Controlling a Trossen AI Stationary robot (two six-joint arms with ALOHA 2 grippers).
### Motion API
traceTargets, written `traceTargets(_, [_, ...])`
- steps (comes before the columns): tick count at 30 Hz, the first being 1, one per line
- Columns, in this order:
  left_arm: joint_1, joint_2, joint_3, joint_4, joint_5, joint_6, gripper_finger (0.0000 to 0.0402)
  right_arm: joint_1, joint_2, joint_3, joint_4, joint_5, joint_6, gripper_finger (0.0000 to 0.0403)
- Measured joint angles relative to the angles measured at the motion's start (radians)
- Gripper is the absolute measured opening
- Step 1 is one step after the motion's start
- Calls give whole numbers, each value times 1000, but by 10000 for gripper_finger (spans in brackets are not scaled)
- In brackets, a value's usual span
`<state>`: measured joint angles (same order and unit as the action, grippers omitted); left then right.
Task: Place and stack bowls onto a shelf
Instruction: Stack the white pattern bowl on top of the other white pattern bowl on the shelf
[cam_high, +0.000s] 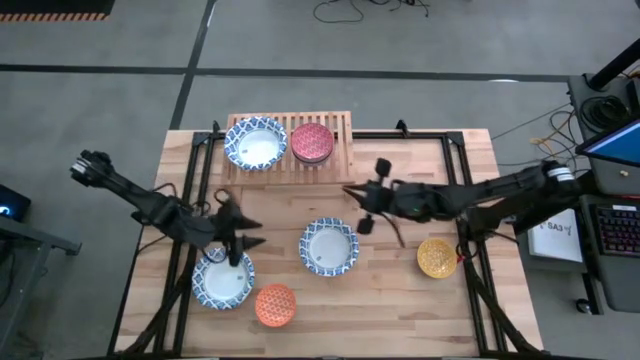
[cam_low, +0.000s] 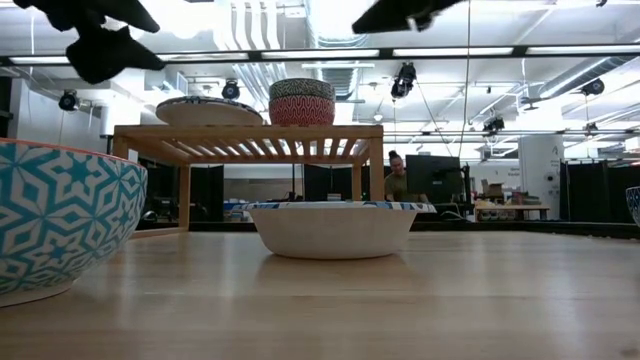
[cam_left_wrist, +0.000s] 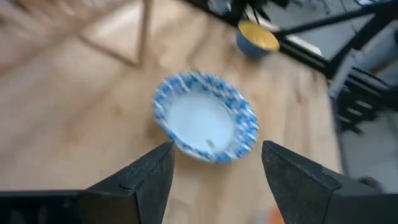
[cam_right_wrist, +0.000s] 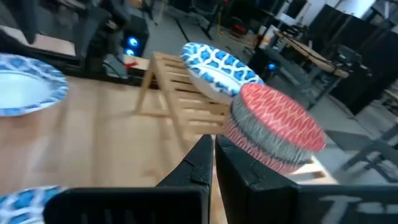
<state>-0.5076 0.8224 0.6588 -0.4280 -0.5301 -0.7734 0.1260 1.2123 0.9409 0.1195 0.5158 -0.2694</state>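
The shelf (cam_high: 290, 145) carries three bowls: a wide blue bowl (cam_high: 255, 143) with an empty white inside, and beside it the red bowl (cam_high: 312, 142) with another stacked in it. In front of the shelf (on the tabletop) another wide bowl (cam_high: 329, 247) is empty. The right gripper (cam_high: 352, 192) hangs near the shelf, fingers pressed together, holding nothing. The left gripper (cam_high: 253, 233), fingers partly open, hovers beside a third wide bowl (cam_high: 223, 278)

wooden tabletop (cam_high: 400, 300); right of it, laptop (cam_high: 618, 140), keyboard (cam_high: 618, 225); beyond it, seated person (cam_low: 397, 178).
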Motion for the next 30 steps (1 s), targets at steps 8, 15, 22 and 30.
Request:
traceTargets(8, [0, 190, 75, -125, 276, -316, 223, 67, -169, -220, 166, 1, 4, 8])
traceTargets(15, [0, 366, 185, -437, 436, -535, 223, 93, -227, -318, 207, 1, 43, 8])
traceTargets(22, [0, 525, 328, -644, 496, -555, 223, 93, -224, -328, 209, 1, 49, 9])
traceTargets(30, [-79, 693, 448, -649, 679, -430, 223, 92, -222, -329, 208, 2, 34, 9])
